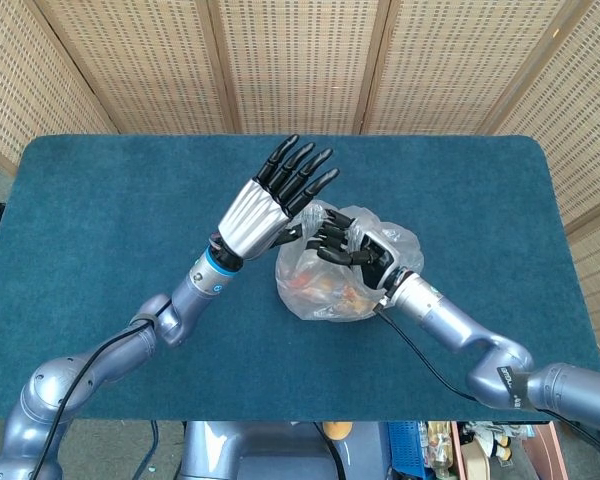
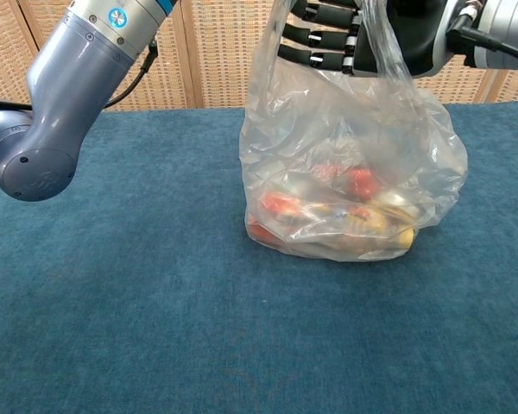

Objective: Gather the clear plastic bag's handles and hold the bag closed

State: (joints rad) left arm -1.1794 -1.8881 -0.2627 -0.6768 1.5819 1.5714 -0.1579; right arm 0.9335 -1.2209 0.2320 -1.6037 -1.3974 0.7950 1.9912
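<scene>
A clear plastic bag (image 1: pixel 325 285) (image 2: pixel 350 181) with red and yellow items inside stands on the blue table. My right hand (image 1: pixel 352 245) (image 2: pixel 345 34) holds the bag's top, its fingers reaching nearly straight through a handle that rises over the bag. My left hand (image 1: pixel 270 200) is raised beside the bag's left upper edge, flat with fingers spread and holding nothing; its thumb side is close to the plastic. In the chest view the left forearm (image 2: pixel 78 78) shows, at the upper left.
The blue cloth table (image 1: pixel 100 220) (image 2: pixel 155 328) spans the view, with wicker screens (image 1: pixel 300 60) behind it. Cables trail from my right forearm (image 1: pixel 450 330) toward the table's near edge.
</scene>
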